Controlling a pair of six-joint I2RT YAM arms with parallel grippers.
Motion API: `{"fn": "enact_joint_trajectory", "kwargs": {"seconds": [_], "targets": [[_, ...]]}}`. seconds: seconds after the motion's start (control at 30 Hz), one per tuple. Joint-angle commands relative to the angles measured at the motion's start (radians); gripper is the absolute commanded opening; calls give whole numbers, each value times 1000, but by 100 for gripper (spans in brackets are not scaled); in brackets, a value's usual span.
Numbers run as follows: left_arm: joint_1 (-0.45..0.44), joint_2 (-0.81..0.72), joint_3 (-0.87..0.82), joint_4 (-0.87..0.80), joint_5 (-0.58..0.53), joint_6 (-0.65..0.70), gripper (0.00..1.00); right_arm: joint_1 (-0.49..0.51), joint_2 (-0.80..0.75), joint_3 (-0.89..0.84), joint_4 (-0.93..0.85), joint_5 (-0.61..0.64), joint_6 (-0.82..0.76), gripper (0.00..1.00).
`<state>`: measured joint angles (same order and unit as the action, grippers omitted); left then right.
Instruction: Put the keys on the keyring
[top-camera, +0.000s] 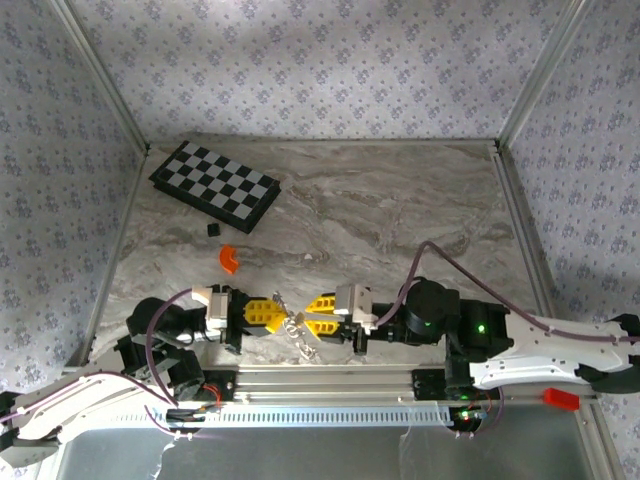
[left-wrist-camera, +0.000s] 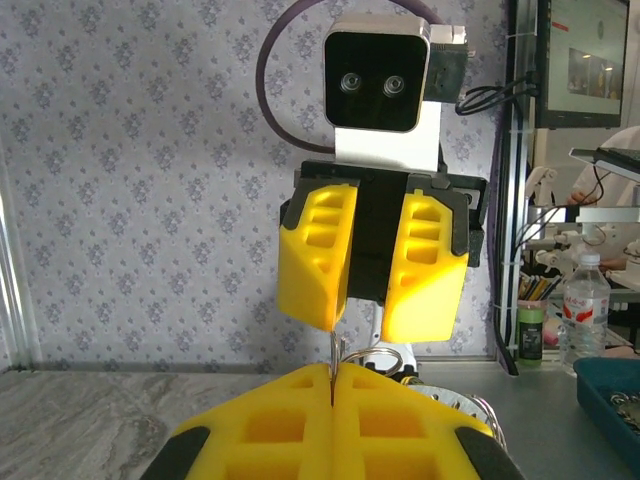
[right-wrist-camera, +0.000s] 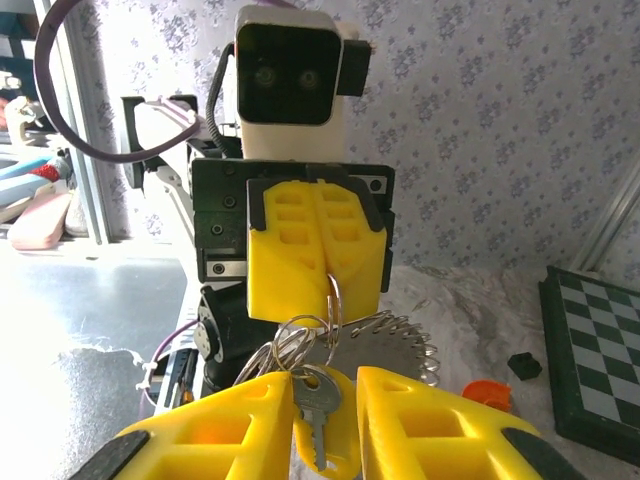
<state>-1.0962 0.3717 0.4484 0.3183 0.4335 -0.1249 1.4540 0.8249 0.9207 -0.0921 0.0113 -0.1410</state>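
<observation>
My left claw (left-wrist-camera: 331, 378) is clenched on the keyring (right-wrist-camera: 390, 345), well to the near side of the checkerboard (top-camera: 214, 186). My right claw (right-wrist-camera: 328, 388) stands parted around a silver key (right-wrist-camera: 314, 400).

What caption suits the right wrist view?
Left gripper pinching a silver ring, silver key between the right gripper's parted fingers.

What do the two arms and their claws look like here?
The left claw and right claw both have chunky yellow fingers with moulded rectangular pockets, on black mounts. Each wrist carries a white camera box with a black face. The left arm and right arm combine black joints with white shells, each trailing a purplish cable; the right one shows a green light.
</observation>
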Motion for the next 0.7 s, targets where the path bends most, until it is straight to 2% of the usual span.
{"fn": "enact_joint_trajectory", "kwargs": {"seconds": [0.0, 0.2, 0.47, 0.67], "targets": [[-11, -2, 10, 70, 31, -4, 0, 8, -6, 26, 13, -28, 20, 22], [-11, -3, 13, 54, 42, -5, 0, 7, 6, 24, 22, -35, 18, 21], [-11, -5, 18, 33, 44, -3, 0, 4, 30, 28, 40, -18, 31, 27], [-11, -13, 19, 10, 41, -4, 0, 4, 31, 16, 73, -16, 34, 26]]}}
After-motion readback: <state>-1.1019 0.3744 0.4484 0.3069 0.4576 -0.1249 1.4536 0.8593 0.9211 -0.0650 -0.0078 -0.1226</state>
